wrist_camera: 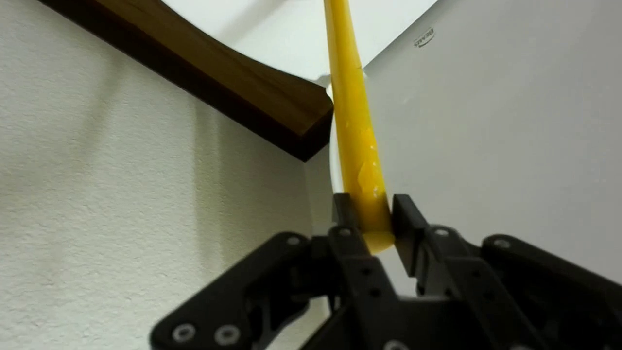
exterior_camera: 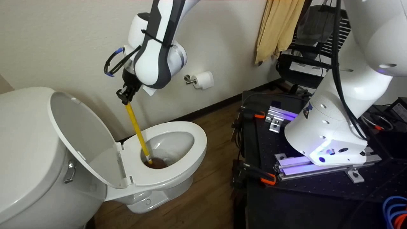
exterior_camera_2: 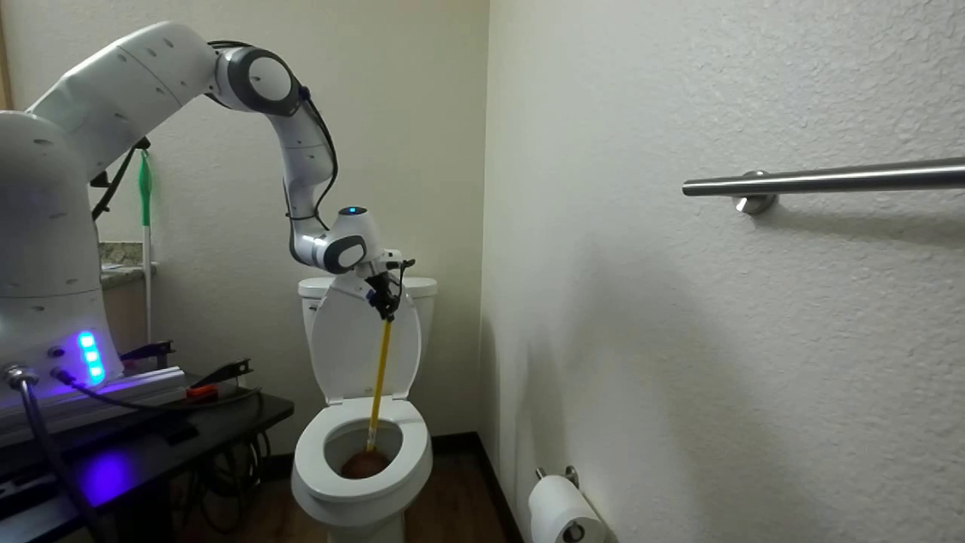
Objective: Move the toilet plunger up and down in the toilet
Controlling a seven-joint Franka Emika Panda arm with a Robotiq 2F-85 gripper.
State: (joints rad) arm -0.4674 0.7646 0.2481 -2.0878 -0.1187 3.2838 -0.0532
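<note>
The toilet plunger (exterior_camera: 138, 131) is seen in the toilet (exterior_camera: 173, 172), by wood floor (exterior_camera: 216, 156) and pale wall (exterior_camera: 86, 38), in an exterior view; cup (exterior_camera_2: 365, 464) down, long axis tilted, in an exterior view; handle (wrist_camera: 356, 121) clasped by the gripper (wrist_camera: 373, 211) in the wrist view.

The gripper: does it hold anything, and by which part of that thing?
The gripper holds the toilet plunger by its yellow handle, close to the upper end.
</note>
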